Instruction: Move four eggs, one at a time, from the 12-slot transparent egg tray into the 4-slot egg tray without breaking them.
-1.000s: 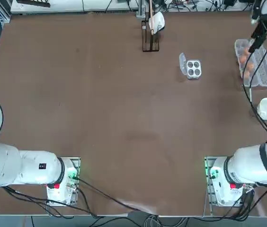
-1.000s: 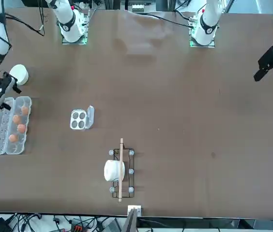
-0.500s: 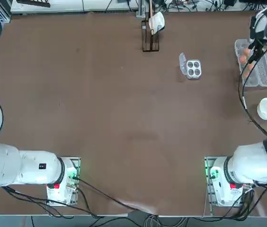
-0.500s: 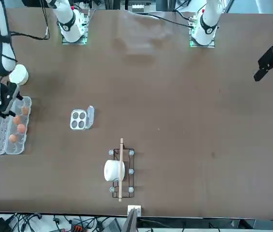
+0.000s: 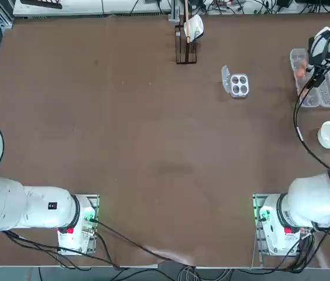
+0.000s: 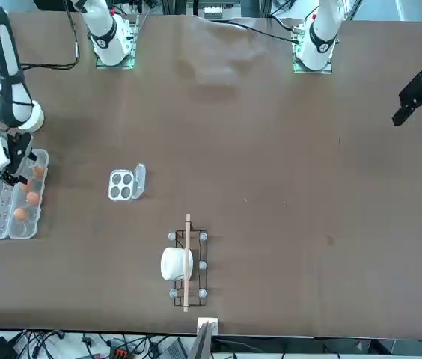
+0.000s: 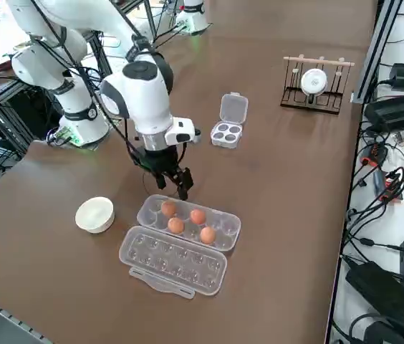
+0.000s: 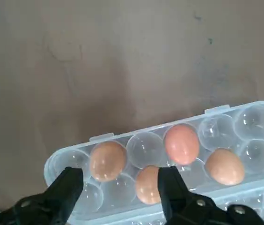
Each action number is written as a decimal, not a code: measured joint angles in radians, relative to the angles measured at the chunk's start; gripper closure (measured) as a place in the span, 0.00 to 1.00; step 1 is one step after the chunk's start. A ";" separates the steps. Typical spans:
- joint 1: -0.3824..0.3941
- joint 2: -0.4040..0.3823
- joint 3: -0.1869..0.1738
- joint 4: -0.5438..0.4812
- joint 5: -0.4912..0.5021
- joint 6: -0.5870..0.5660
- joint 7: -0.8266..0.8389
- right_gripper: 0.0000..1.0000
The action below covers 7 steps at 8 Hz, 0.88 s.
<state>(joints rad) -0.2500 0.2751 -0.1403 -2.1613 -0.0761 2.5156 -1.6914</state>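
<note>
The right gripper (image 8: 118, 187) hangs with its two fingers spread apart and nothing between them, poised just above the near end of the 12-slot tray (image 8: 244, 117). That wide, empty stance suits an approach to a first pick, since the 4-slot tray (image 5: 239, 85) shows all its cups empty. Four eggs (image 8: 107, 160) sit in the open carton's cups, its lid folded flat alongside. The nearest two eggs lie just beyond the fingertips, one roughly in line with the gap. The 4-slot tray stands well apart, toward the table's middle, lid flap open. A white bowl (image 7: 94, 213) rests near the carton.
</note>
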 joint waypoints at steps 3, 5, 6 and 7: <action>-0.014 0.024 0.000 -0.039 0.000 0.055 -0.025 0.06; -0.023 0.051 0.000 -0.041 0.000 0.080 -0.043 0.06; -0.030 0.063 0.000 -0.041 0.000 0.097 -0.051 0.07; -0.036 0.077 0.000 -0.041 0.000 0.110 -0.059 0.07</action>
<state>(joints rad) -0.2858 0.3521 -0.1400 -2.2022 -0.0763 2.6252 -1.7499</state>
